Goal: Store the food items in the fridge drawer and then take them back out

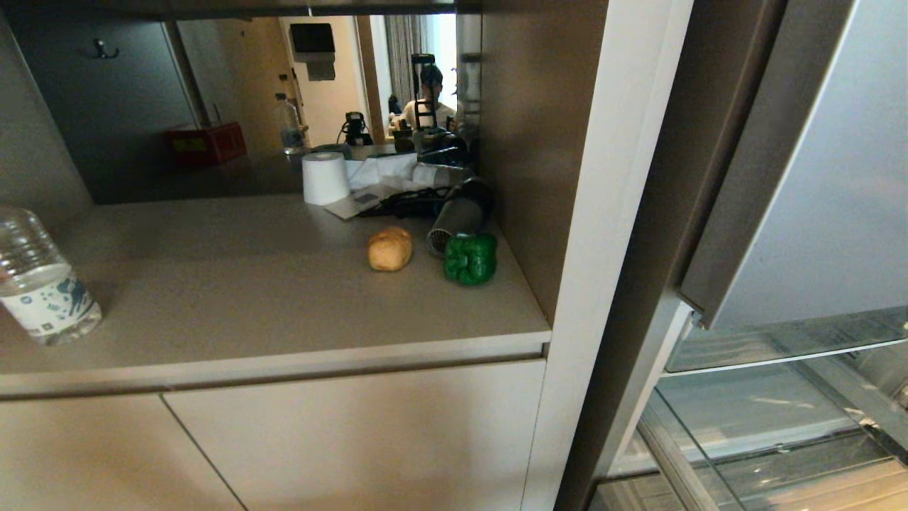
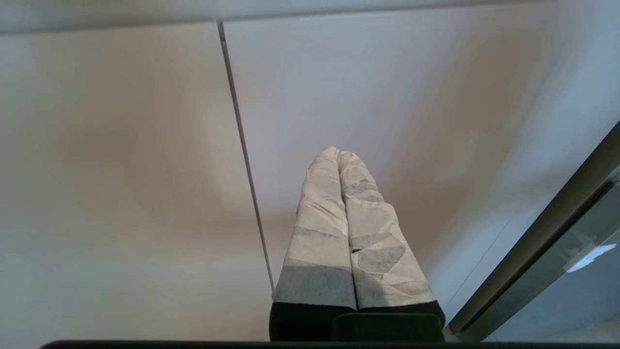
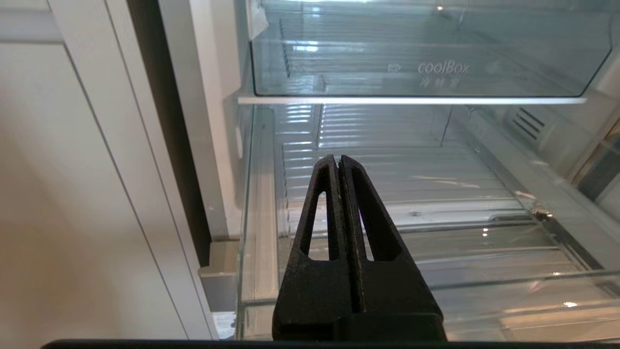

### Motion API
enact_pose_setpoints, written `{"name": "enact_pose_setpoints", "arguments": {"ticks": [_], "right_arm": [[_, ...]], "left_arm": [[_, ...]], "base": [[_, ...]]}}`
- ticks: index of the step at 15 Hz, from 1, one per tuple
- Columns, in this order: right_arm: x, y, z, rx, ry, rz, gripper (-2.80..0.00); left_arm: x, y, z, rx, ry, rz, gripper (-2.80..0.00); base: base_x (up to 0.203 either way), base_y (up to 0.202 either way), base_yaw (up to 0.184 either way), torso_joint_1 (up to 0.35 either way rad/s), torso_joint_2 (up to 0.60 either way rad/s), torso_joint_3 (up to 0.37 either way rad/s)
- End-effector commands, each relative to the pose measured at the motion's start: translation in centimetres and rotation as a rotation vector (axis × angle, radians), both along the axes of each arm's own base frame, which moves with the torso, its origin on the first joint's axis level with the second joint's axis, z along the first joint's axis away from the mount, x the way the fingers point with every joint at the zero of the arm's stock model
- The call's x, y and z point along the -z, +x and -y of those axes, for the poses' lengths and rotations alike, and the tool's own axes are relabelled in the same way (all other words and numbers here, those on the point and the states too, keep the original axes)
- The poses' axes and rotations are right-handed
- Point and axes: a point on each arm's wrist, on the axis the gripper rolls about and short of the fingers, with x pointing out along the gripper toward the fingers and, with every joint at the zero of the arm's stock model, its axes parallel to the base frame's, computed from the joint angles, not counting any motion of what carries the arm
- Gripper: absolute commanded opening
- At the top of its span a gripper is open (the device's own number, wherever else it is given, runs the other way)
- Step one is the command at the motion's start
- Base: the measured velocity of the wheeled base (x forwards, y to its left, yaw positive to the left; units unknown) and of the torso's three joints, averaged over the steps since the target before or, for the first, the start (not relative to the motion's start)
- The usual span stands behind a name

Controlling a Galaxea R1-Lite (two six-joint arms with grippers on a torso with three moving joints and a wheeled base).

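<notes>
Head view: high, facing down on table point(image 1: 234, 298); fridge drawer point(image 1: 766, 419) at 4 o'clock. Right wrist: close, facing that drawer. Left wrist: close on cabinet doors point(image 2: 121, 169).

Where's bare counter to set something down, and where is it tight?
Free: the wide stretch of counter between the water bottle and the potato, plus the front edge. Crowded: the back right corner, where the paper roll, hair dryer and green pepper cluster.

Dim warm indoor light, soft motion blur, glass glare
</notes>
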Motion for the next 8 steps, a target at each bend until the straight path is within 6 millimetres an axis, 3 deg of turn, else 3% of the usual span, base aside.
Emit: {"name": "enact_pose_setpoints", "arguments": {"ticks": [1, 8], "right_arm": [[0.85, 0.23, 0.0, 0.0, 0.0, -0.028, -2.8], [0.85, 0.23, 0.0, 0.0, 0.003, -0.028, -2.8]], "left_arm": [[0.0, 0.01, 0.0, 0.0, 0.0, -0.002, -2.8], [0.0, 0.01, 0.0, 0.0, 0.0, -0.002, -2.8]], "base": [[0.0, 0.0, 0.0, 0.148, -0.32, -0.175], [0.0, 0.0, 0.0, 0.123, -0.26, -0.137]]}}
